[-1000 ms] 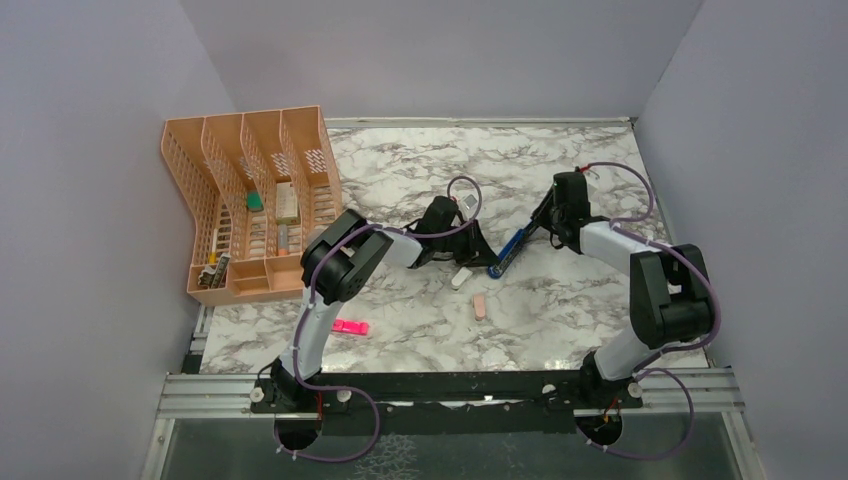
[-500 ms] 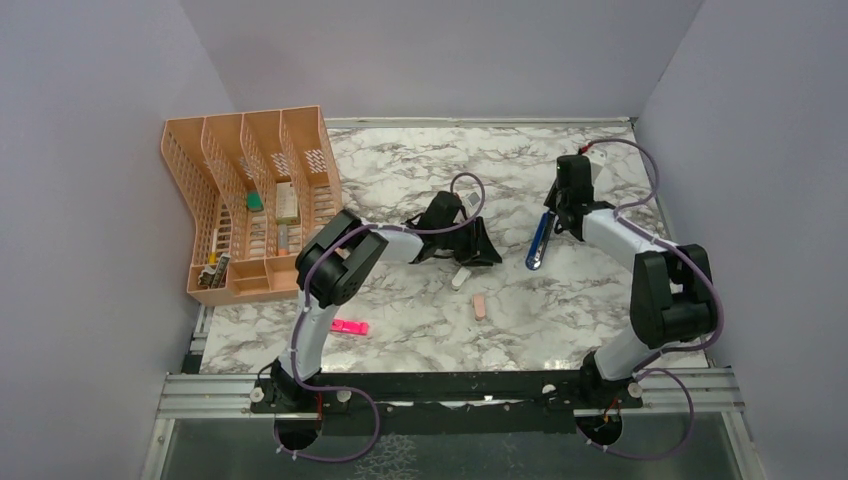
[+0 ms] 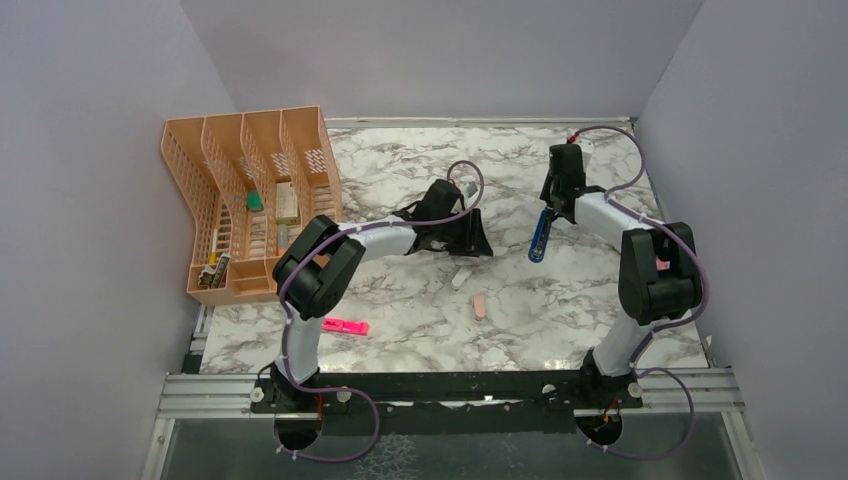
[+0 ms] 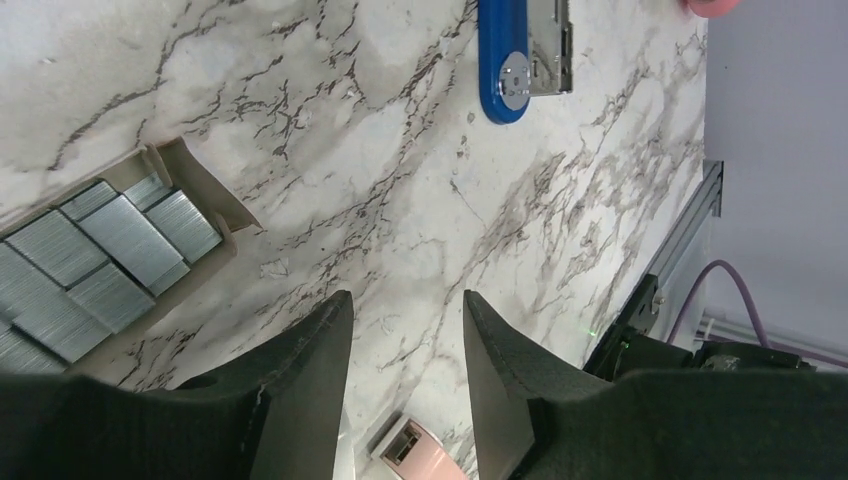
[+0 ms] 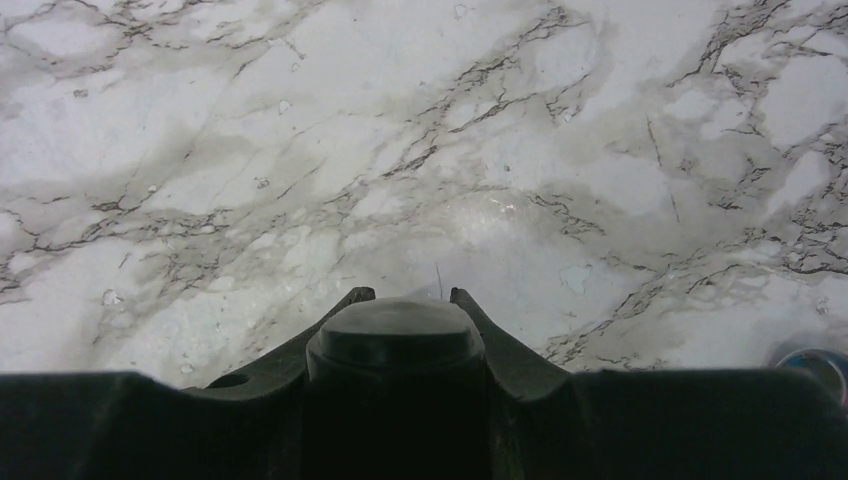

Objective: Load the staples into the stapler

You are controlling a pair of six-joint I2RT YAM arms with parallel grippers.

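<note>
Since a second ago the right arm [image 3: 600,213] has carried the stapler [image 3: 539,238] rightward over the worktop [image 3: 400,170], and the left jaws have let it go. Right jaws grip its black end, long axis running near to far. Left jaws stand open, empty; the staples [image 4: 100,250] lie in their tray just beside them, not between, so the left arm [image 3: 380,238] is nearer.

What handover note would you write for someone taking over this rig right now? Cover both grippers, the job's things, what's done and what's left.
Left gripper: open, empty, poised beside the staples, which lie on the table.
Right gripper: shut on the black end of the stapler.
Done: stapler gripped.
To do: pick up a staple strip, slide it into the stapler, close it. Whether the stapler is open yet, I cannot tell.
</note>
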